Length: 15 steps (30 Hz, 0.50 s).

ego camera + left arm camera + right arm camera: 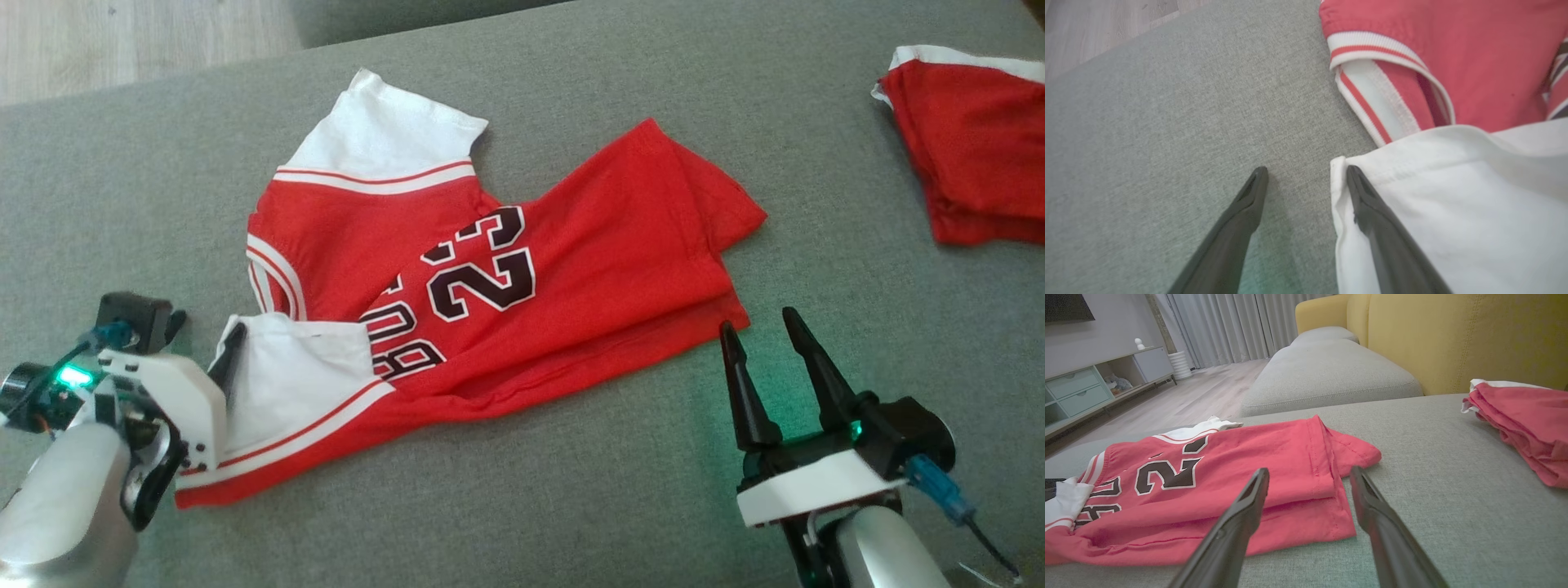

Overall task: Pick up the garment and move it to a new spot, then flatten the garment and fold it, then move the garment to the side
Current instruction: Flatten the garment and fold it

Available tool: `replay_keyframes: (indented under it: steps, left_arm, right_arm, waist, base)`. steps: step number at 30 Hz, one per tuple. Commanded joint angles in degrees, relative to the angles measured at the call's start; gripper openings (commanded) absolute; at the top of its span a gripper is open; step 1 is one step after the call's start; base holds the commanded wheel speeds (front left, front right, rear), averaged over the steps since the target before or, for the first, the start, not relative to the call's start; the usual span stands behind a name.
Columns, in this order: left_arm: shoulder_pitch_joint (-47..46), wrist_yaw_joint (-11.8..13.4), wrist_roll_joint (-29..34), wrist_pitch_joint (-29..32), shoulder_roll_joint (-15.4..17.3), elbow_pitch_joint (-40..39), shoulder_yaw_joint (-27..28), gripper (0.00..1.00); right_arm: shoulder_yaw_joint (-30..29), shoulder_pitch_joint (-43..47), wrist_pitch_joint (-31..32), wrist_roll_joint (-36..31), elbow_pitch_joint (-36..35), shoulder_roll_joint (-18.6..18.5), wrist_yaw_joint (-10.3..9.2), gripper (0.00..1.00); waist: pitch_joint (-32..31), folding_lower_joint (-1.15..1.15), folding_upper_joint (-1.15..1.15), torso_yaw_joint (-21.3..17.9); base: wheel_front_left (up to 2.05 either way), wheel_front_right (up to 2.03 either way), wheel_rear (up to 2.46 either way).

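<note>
Garment: the red jersey (506, 302) with a black 23 lies rumpled on the grey sofa cushion (571, 498), 1 layer lapped slantwise over another
Left gripper (1306, 171): fingers apart and empty; 1 finger is over the edge of the white sleeve (1453, 196), the other over bare cushion just beside it (so the sleeve's edge sits between them)
Right gripper (759, 320): fingers apart and empty, with tips aimed at the near hem corner (732, 313) and just short of it
Other cloth: a second red garment (980, 147), well apart at the far right
Step in hand: probably seizing the near edge at both ends, ready to spread the jersey flat
Doing it well: press each lower finger into the cushion and slide under every layer before closing; at the hem, take both stacked layers, not just the top one
Then: draw the 2 ends apart evenly so the lapped fold opens without twisting
</note>
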Motion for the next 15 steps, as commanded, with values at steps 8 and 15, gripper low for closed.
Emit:
replay_keyframes:
  steps: [8, 15]
  left_arm:
    - [-0.94, -0.33, -3.53, 1.79, 3.50, -1.66, -2.92, 0.48]
    - [-0.88, -0.34, -5.58, -2.12, 5.17, -2.81, -5.26, 0.00]
  right_arm:
    - [1.18, -2.13, -0.22, 0.45, -1.39, -0.20, -0.04, 1.00]
    - [1.27, -1.98, -0.22, 0.14, -0.73, -0.20, -0.04, 1.00]
  waist:
    - [-0.16, -0.01, 0.00, -0.29]
    - [-0.80, -0.01, 0.00, -0.12]
  base:
    - [0.00, 0.00, 0.00]
    - [0.00, 0.00, 0.00]
